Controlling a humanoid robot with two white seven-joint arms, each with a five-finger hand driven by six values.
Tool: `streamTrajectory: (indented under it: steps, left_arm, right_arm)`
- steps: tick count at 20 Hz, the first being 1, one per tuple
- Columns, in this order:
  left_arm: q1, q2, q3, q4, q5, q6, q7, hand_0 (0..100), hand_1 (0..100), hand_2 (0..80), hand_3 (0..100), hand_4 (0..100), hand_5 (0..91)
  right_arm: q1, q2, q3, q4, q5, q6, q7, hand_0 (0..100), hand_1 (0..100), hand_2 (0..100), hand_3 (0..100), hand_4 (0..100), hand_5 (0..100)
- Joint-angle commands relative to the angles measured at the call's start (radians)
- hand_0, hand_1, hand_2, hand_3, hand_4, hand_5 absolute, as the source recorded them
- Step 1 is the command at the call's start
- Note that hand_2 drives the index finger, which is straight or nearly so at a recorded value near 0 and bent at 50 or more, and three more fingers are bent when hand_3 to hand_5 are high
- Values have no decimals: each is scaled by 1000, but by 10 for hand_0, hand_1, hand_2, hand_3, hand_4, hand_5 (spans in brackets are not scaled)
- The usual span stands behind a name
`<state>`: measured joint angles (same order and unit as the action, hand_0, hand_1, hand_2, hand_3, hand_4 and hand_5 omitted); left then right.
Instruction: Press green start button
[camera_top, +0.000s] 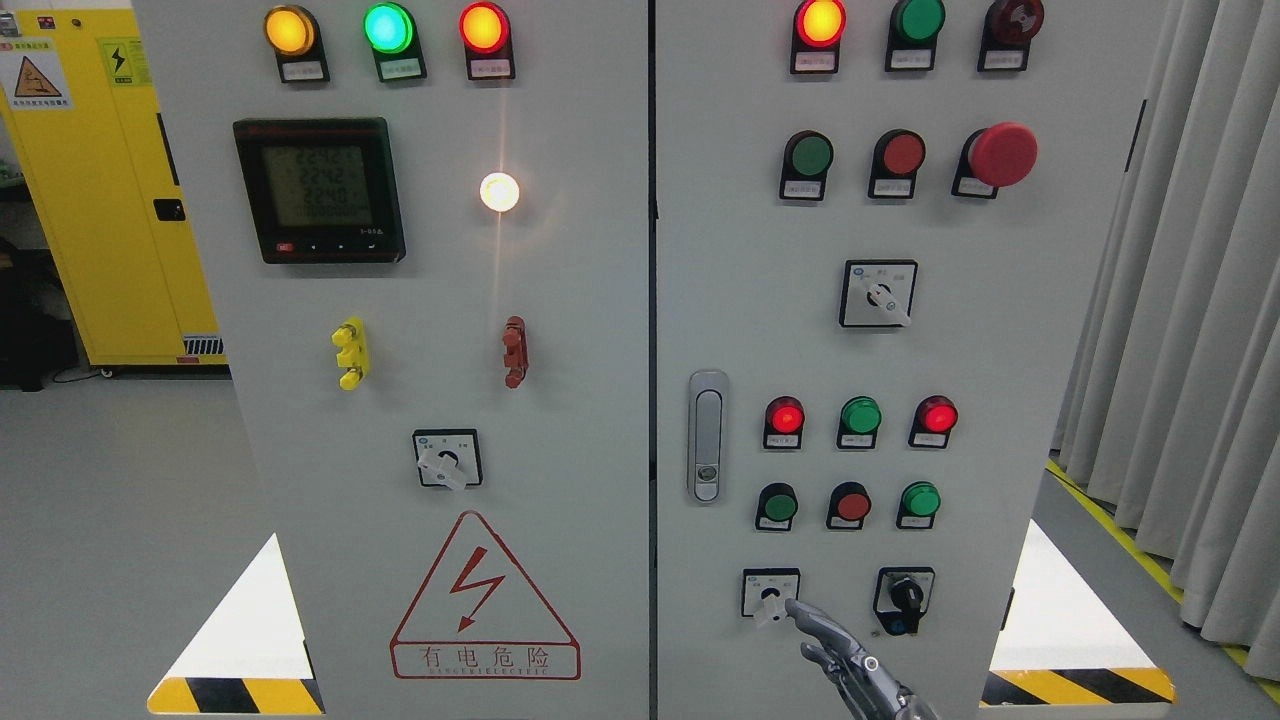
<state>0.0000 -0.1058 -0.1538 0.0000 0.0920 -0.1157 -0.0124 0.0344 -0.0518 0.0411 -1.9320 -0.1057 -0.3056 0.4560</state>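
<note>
One metal finger of the right hand points up and left, its tip close to the small white rotary switch at the lower part of the right cabinet door; the other fingers are open, holding nothing. Above that switch sits a row of buttons: the green start button is at its left end, just above the fingertip, untouched.
</note>
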Motion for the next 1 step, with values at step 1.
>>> streamTrajectory:
  steps: [1]
  left_arm:
    - [-31, 0, 0, -28, 0, 1, 0, 120, 556, 0, 0, 0, 0]
  right_arm:
    - [10, -2, 10, -22, -5, -1, 0, 324, 447, 0, 0, 0, 0]
